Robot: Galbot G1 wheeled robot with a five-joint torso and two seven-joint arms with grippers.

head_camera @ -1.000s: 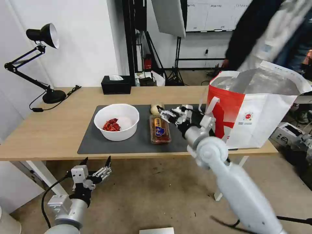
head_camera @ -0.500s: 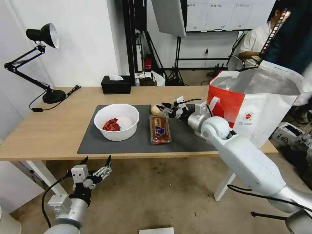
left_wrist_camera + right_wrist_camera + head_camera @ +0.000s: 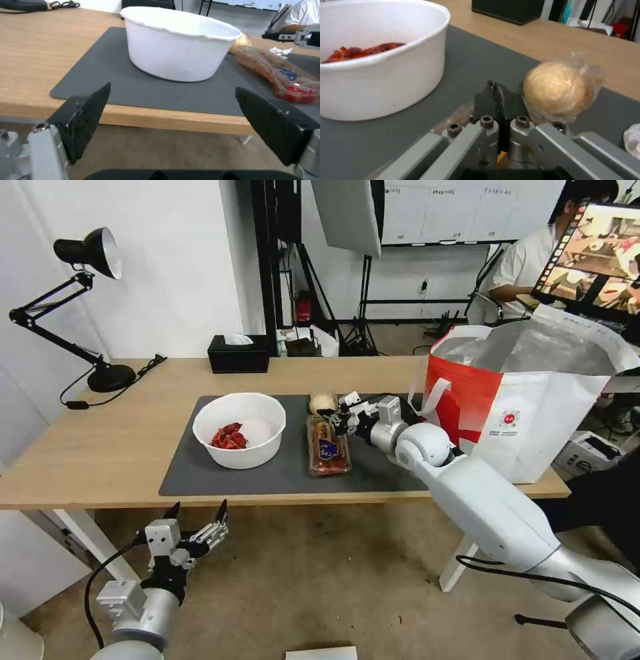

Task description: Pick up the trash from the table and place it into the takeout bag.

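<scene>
I'm seeing the right gripper [image 3: 331,415] sitting with its fingers pressed together, holding nothing — tips over the clear tray [image 3: 328,445] on the mat [image 3: 193,467], beside the wrapped yellowish ball [image 3: 557,88]. Left gripper [image 3: 199,511] is hanging spread wide in front of the table [image 3: 100,447].

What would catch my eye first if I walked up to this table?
Probably the white right arm stretched over the grey mat, its gripper shut over the clear tray, beside a wrapped yellowish ball. Next, the big white-and-red bag gaping open at the table's right end. Then the white bowl of red scraps, with the left gripper waiting open in front of the near edge.
</scene>
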